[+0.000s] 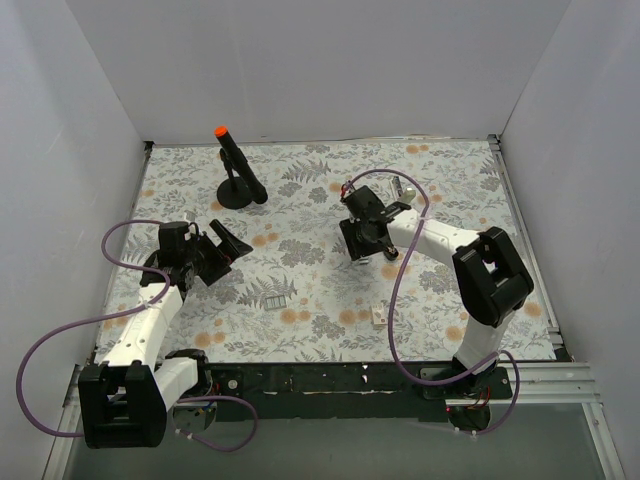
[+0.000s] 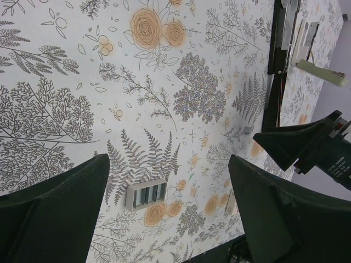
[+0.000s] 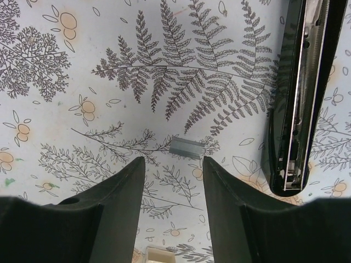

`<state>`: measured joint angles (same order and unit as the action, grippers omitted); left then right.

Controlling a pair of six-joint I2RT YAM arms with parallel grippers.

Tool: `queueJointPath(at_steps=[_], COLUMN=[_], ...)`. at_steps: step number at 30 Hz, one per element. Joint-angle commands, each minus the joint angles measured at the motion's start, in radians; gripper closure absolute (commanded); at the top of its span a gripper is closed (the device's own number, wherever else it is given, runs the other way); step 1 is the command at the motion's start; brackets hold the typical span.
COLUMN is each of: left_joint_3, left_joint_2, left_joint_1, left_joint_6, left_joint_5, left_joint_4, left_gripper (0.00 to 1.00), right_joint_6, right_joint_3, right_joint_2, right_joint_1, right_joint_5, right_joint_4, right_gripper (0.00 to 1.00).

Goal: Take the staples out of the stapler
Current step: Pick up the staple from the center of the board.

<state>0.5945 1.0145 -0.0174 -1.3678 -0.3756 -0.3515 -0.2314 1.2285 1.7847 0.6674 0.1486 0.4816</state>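
The stapler (image 3: 300, 93) lies opened on the floral table cover, a slim black bar with its silver channel showing. It sits just right of my right gripper (image 3: 174, 161) and is not touched by it. That gripper is open and holds nothing. A short silver strip of staples (image 3: 188, 148) rests flat on the cover just ahead of its fingertips. The stapler (image 2: 281, 38) also shows at the top right of the left wrist view. My left gripper (image 2: 169, 164) hangs wide open and empty at the table's left (image 1: 225, 250). The right gripper (image 1: 358, 245) hovers low near the middle.
A black stand with an orange-tipped rod (image 1: 236, 170) is at the back. A small pale slotted box (image 1: 268, 293) lies between the arms, also below my left fingers (image 2: 145, 195). A small white piece (image 1: 379, 317) lies near the front edge. White walls enclose three sides.
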Motion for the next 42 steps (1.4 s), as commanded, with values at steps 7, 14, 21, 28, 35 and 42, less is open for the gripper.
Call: queueJointPath(at_steps=[7, 14, 21, 28, 35, 42], left_joint_3=[-0.013, -0.013, -0.019, -0.021, -0.024, -0.024], left_joint_2=[-0.007, -0.013, -0.027, -0.031, -0.037, -0.030], left_joint_1=[0.004, 0.002, 0.034, 0.042, 0.045, 0.048], left_joint_6=[0.013, 0.021, 0.016, 0.015, 0.013, 0.015], left_joint_5=[-0.026, -0.039, -0.040, -0.039, -0.039, -0.040], left_joint_4=[0.026, 0.028, 0.036, 0.039, 0.042, 0.045], left_gripper=[0.11, 0.11, 0.11, 0.11, 0.11, 0.10], right_joint_6=[-0.080, 0.370, 0.706, 1.033, 1.188, 1.224], right_joint_3=[0.034, 0.048, -0.078, -0.112, -0.093, -0.106], right_joint_2=[0.044, -0.022, -0.117, -0.131, -0.070, -0.041], right_joint_1=[0.000, -0.018, -0.153, -0.190, -0.219, -0.219], right_joint_5=[0.006, -0.128, -0.432, -0.566, -0.704, -0.724], right_joint_4=[0.051, -0.035, -0.178, -0.123, 0.005, -0.024], right_gripper=[0.46, 0.47, 0.52, 0.52, 0.52, 0.52])
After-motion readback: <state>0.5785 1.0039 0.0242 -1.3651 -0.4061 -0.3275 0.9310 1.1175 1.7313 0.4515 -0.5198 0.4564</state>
